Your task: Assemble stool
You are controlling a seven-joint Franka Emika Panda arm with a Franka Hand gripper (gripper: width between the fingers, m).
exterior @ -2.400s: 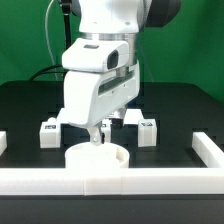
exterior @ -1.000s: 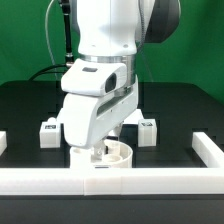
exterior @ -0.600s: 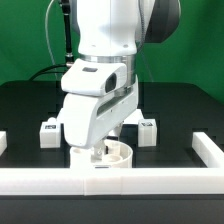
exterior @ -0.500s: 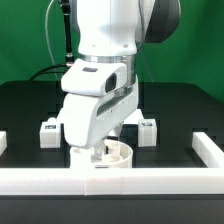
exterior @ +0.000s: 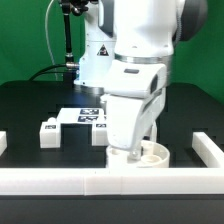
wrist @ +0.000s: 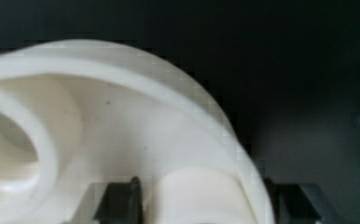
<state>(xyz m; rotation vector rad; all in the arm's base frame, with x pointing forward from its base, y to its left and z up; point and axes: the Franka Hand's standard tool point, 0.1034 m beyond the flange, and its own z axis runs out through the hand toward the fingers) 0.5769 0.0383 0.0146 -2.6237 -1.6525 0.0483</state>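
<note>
Exterior view, read from its left to its right. One tagged leg (exterior: 47, 133) stands alone on the black table (exterior: 25, 100), well apart from the seat. Behind it and toward the middle lies the marker board (exterior: 86, 116), flat, and it carries no part. My arm fills the centre. My gripper (exterior: 135, 152) reaches down to the near side of the round seat (exterior: 160, 153), which sits low on the table, just behind the long border rail (exterior: 60, 181) and near that rail's raised end at the exterior view's right. A second tagged leg shows just left of my arm; any other is hidden by my arm.

Wrist view. The seat (wrist: 124, 100) fills the picture as a thick curved wall around a hollow. My fingers (wrist: 109, 202) are clamped on this wall, one dark pad on each face, with no gap showing on either side.

Step in hand, as I judge it: placing the seat, with no leg fitted yet. The next move calls for the seat to rest flat and steady, with its holes free. Only then can I part my fingers without dragging the rim, lift clear and turn toward a leg
</note>
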